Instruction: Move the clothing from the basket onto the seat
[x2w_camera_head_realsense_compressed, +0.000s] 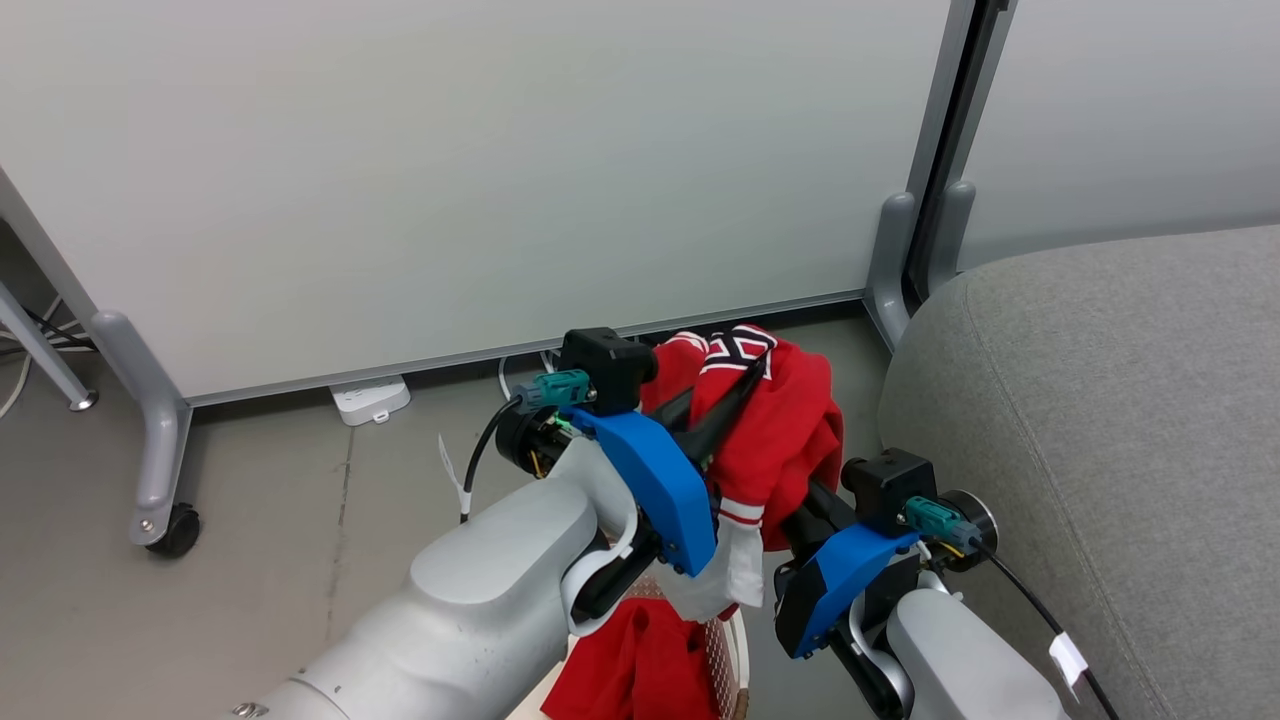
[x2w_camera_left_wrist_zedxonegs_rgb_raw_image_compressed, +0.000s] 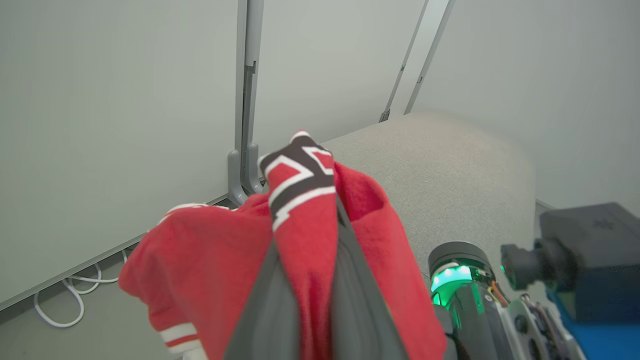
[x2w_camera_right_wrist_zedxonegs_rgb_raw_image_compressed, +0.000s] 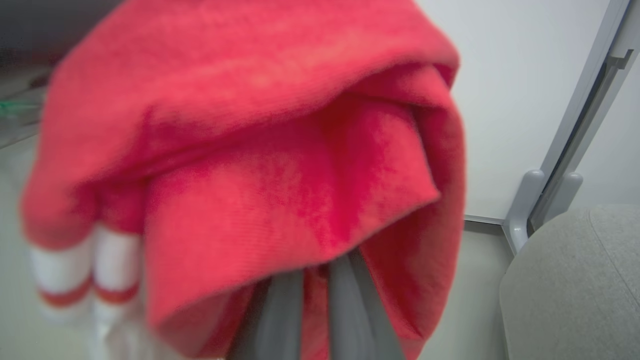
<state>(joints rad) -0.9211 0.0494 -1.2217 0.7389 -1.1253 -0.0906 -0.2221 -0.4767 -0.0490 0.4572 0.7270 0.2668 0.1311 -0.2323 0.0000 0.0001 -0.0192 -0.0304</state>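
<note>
Lifting is underway in the head view: the left gripper and the right gripper both hold the striped garment bunched in the air, just beside the seat but not yet over it. Farther from the seat, the basket shows part of its rim with a second red garment lying inside.

From the left wrist view, that arm's fingers are pressed together on a fold of the striped garment, and the black-and-white trim stands up above them. The seat lies beyond the cloth, bare where it can be seen.

From the right wrist view, the fingers are closed on red cloth, with the striped garment draped over them and its white cuffs hanging on the side away from the seat.

By this reading, nothing rests on the seat yet. One piece is out of the basket and needs carrying across and releasing; the other has yet to be picked up, so well under half the job looks done.
</note>
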